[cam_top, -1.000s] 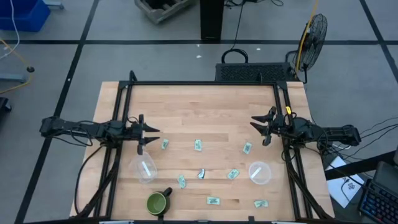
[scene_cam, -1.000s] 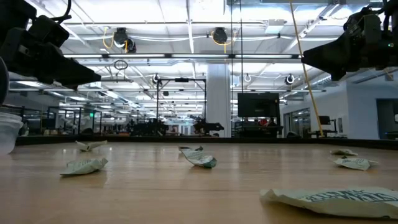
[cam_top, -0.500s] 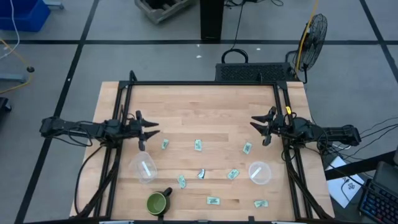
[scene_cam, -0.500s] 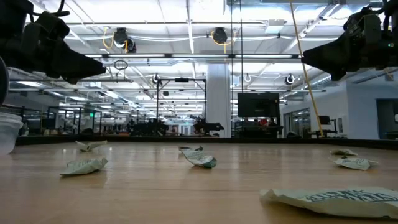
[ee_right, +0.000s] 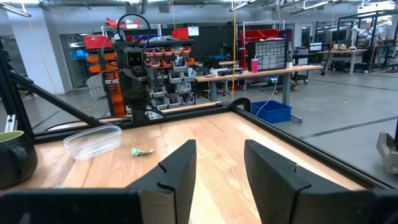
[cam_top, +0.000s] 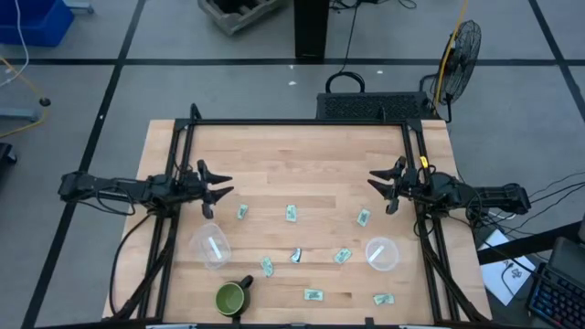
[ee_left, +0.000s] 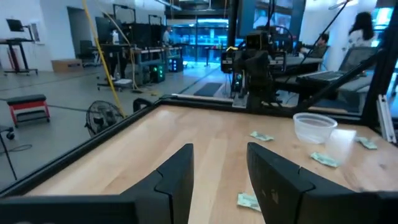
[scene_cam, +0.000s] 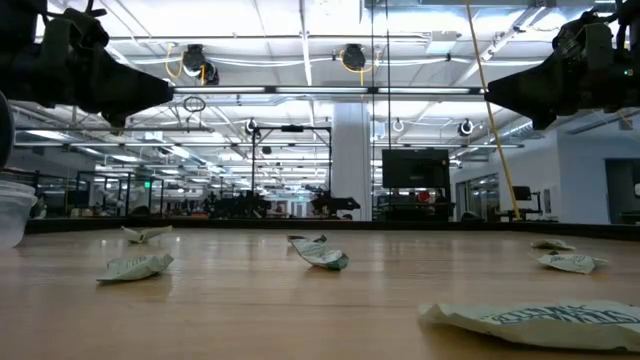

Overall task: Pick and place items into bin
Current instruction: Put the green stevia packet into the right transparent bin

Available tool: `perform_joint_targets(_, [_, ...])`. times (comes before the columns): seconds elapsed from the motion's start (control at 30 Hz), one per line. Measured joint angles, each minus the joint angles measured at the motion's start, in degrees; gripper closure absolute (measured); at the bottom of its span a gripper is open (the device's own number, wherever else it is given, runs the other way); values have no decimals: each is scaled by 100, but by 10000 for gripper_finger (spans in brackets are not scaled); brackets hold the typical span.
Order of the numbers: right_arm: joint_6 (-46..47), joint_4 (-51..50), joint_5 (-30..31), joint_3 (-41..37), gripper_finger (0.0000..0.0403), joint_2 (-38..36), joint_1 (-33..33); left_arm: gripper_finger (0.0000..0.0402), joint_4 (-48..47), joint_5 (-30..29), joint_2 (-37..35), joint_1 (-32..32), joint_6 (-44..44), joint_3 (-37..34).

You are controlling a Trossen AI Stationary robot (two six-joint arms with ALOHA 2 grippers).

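Note:
Several small pale green-and-white packets lie flat and scattered on the wooden table's near half, such as one (cam_top: pixel 242 212), one (cam_top: pixel 292 214) and one (cam_top: pixel 363 217). My left gripper (cam_top: pixel 219 190) hovers open above the table's left side, just beyond a clear cup (cam_top: pixel 211 246). My right gripper (cam_top: pixel 379 187) hovers open at the right side, beyond a second clear cup (cam_top: pixel 382 254). Both are well above the table in the low view, the left gripper (scene_cam: pixel 150 95) and the right gripper (scene_cam: pixel 500 95). Neither holds anything.
A dark green mug (cam_top: pixel 231 298) stands near the table's near edge, left of centre. A black frame (cam_top: pixel 292 123) runs along the table's far edge and both sides. Bare wood (cam_top: pixel 292 164) spans the far half between the arms. A person (ee_left: pixel 360 28) stands in the room beyond.
My left gripper has risen a little and drawn slightly back toward the table's left edge, staying open. The right gripper and the packets have kept still.

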Motion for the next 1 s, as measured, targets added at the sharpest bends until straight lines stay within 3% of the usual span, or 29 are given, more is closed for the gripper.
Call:
perform_joint_targets(0.2, [-2,0,0,0,273,2,0,247,662,-139,0,0,-176,0])
perform_joint_targets(0.33, [0,22,0,0,273,0,-2,247,651,99,0,-4,-23,0])
perform_joint_targets(0.7, [0,58,0,1,273,2,-2,247,652,53,0,0,17,0])
perform_joint_targets(0.77, [-13,486,-10,0,273,4,-2,247,812,36,2,6,60,2])
perform_joint_targets(0.93, [-851,1510,-934,161,273,101,0,247,98,37,112,125,-188,481])
perform_joint_targets(1.0, [-885,1431,-1002,348,273,275,-5,247,-438,42,339,230,-273,893])
